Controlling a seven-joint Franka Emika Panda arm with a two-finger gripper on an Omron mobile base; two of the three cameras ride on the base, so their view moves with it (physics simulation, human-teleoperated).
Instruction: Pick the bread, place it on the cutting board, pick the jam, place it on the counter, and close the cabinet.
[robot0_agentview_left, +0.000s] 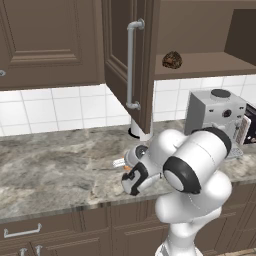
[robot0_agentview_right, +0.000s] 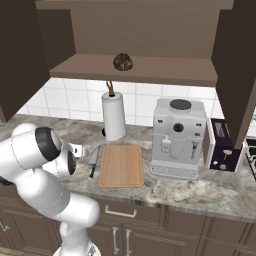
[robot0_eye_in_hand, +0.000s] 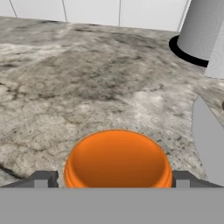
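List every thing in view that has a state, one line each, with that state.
cabinet: door open.
bread: on the cabinet shelf, not on the board.
cutting board: flat on the counter, bare.
jam: between the fingertips, at counter level.
gripper: fingertips flank the jar; grip can't be judged.
knife: lying left of the board.

Left base view: from behind the arm on its left, facing forward and down across the table (robot0_agentview_left: 55, 170), mid-range, the open cabinet (robot0_agentview_left: 135, 60) door close ahead.
Right base view: from behind on the right, same facing, looking into the cabinet shelf and down on the cutting board (robot0_agentview_right: 121, 165).
Hand view: very near, low over the table, along the end effector (robot0_eye_in_hand: 117, 177) toward the tiled wall.
Shared: bread (robot0_agentview_right: 123, 62) on the shelf, table, coffee machine (robot0_agentview_right: 178, 137).
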